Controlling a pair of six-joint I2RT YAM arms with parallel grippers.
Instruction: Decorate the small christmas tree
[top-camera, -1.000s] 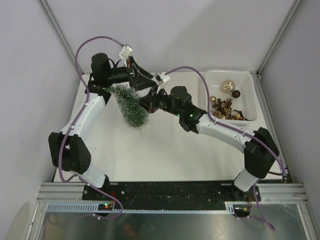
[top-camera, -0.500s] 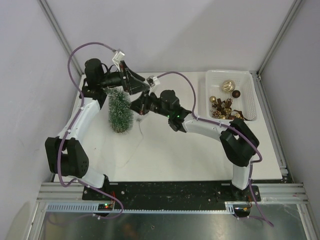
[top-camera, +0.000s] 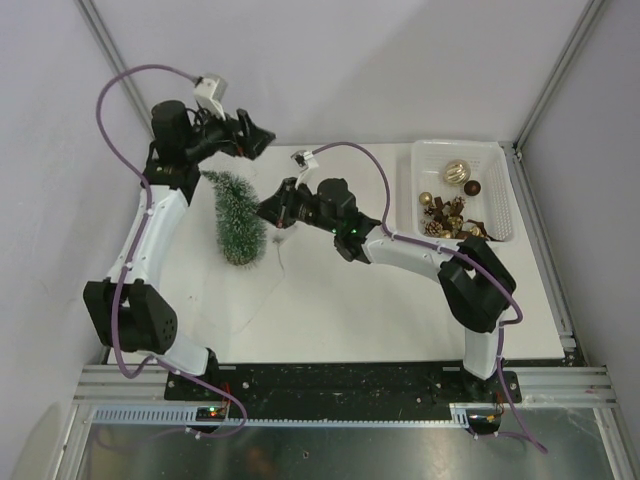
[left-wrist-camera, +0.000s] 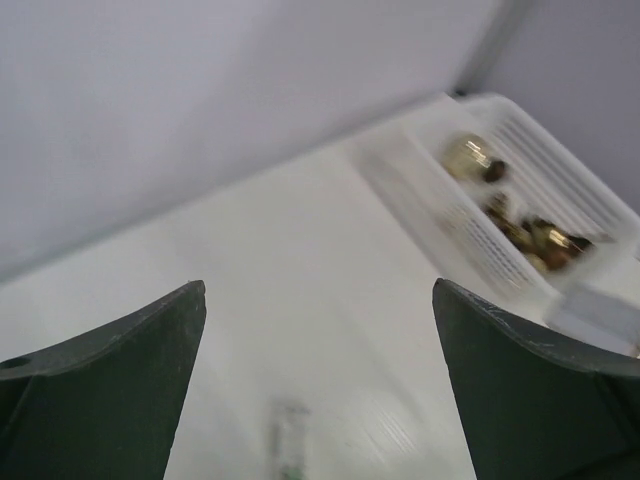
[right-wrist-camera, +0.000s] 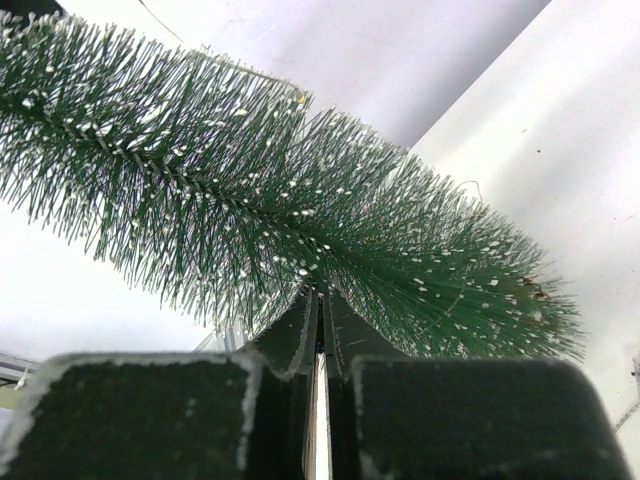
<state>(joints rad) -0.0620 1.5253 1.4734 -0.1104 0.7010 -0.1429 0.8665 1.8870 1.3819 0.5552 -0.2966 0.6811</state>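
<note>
Two grippers: your right one is at the tree, your left one is up and clear of it.
Right gripper (top-camera: 268, 209): the jaws are pressed to a hairline slit, with the tips pushed into the bristles about halfway up the tree. You may be pinching the wire there, but the wrist view does not settle it.
Left gripper (top-camera: 252, 138): wide open with nothing in it. It is held high behind the tree's tip and faces toward the basket.
Tree (top-camera: 238, 215): it is held up off the table by your right gripper, over the left-centre. Only your right gripper touches it.
Wire (right-wrist-camera: 296, 95): a thin strand lies along the upper bristles and ends in a small yellowish tip. In the top view, a fine strand trails from near your right gripper across the table toward the near edge.
Basket (top-camera: 503, 190): it sits at the far right corner, well apart from the tree, with the gold ornaments (top-camera: 457, 172) lying inside.
Done: the tree is off the table, and a first run of wire appears to be on it.
Left: no ornament shows on the bristles in either view. By my reading, you have the loose tail of wire to wind on and every ornament to fetch.
Progress: early, more ahead of you than behind.
</note>
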